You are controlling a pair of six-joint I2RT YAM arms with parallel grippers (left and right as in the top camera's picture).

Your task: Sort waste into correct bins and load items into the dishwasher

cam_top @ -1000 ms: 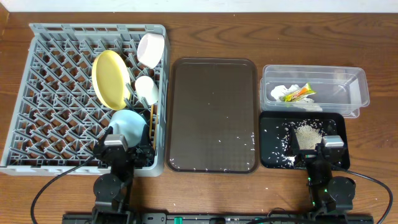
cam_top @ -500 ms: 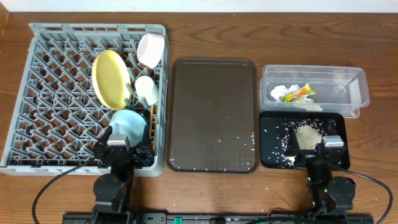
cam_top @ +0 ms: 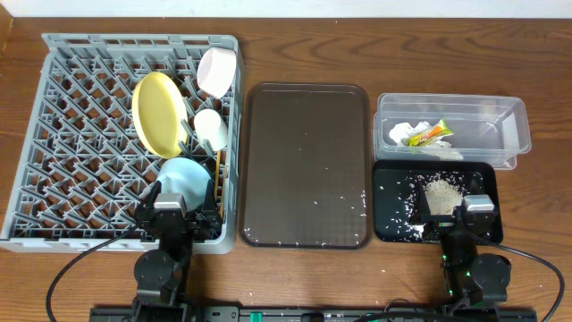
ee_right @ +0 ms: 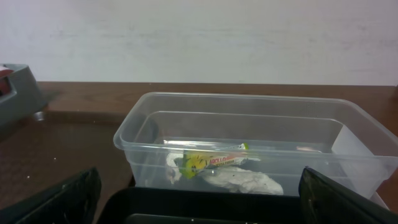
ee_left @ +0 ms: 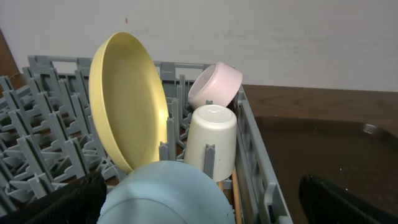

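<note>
Nothing has moved since the earlier frame; both arms are in the same place.

The big grey plastic dish rack (cam_top: 54, 107) is square and full of pointy pegs. A round, smooth yellow plate (cam_top: 159, 114) stands on its edge in it. Next to the plate, a white cup (cam_top: 212, 128) sits upside down. A small pinkish-white bowl (cam_top: 217, 72) leans on its side at the back. A shiny light-blue bowl (cam_top: 186, 179) sits at the front, and its near part is hidden under the left gripper (cam_top: 172, 207). The thin wooden chopsticks (cam_top: 220, 174) lie by the rack's right wall. Only a sliver of them shows.

The flat brown tray (cam_top: 307, 107) has round corners and a few white bits near its front edge.

The see-through tub (cam_top: 509, 125) holds a crumpled white napkin (cam_top: 404, 132) and a yellow-green wrapper (cam_top: 429, 134). The print on the wrapper is only partly readable. The black tray (cam_top: 389, 179) has grainy white rice scraps (cam_top: 438, 192) in it. Its near end is hidden under the right gripper (cam_top: 476, 210).

Both grippers have their jaws wide and hold nothing. In each wrist view the black fingers (ee_left: 56, 205) (ee_right: 56, 199) sit at the 2 bottom corners, cut off by the edge.
</note>
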